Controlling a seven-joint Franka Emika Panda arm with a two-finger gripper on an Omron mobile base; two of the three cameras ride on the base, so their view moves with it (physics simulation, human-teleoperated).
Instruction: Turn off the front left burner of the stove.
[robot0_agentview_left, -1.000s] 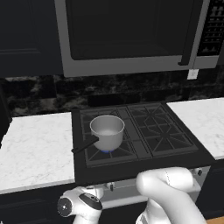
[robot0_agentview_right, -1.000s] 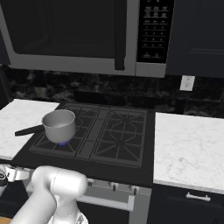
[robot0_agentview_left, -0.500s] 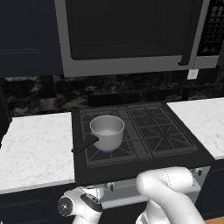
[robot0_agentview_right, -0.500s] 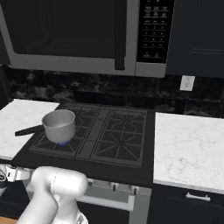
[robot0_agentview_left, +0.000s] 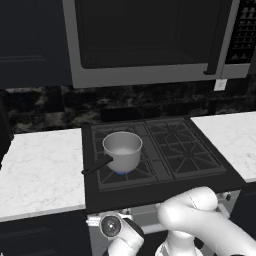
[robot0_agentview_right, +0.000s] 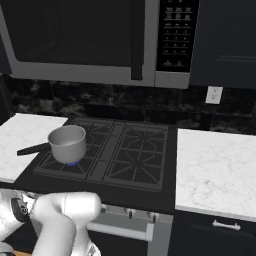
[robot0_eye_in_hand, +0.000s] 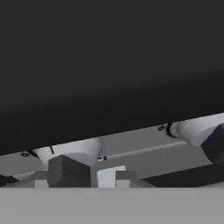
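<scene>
The stove (robot0_agentview_left: 186, 156) (robot0_agentview_right: 136, 161) stands between two marble counters. A steel saucepan (robot0_agentview_left: 122, 149) (robot0_agentview_right: 67, 143) sits on the front left burner (robot0_agentview_left: 107, 175) (robot0_agentview_right: 54, 165), with a blue flame showing under it. My arm bends down in front of the stove's steel panel. In the hand view my gripper (robot0_eye_in_hand: 142, 159) is open, close against the panel below the black cooktop edge. The dark grip of a silver knob (robot0_eye_in_hand: 75, 148) rises between my two grey fingertips, and a second knob (robot0_eye_in_hand: 194, 129) lies farther to the right.
A large microwave (robot0_agentview_left: 150, 40) (robot0_agentview_right: 95, 40) hangs over the stove. White marble counters (robot0_agentview_left: 40, 170) (robot0_agentview_right: 215, 170) flank it. More small knobs (robot0_agentview_right: 131, 213) and the bar handle (robot0_agentview_right: 125, 231) run along the front panel. The saucepan's black handle (robot0_agentview_right: 32, 148) points left.
</scene>
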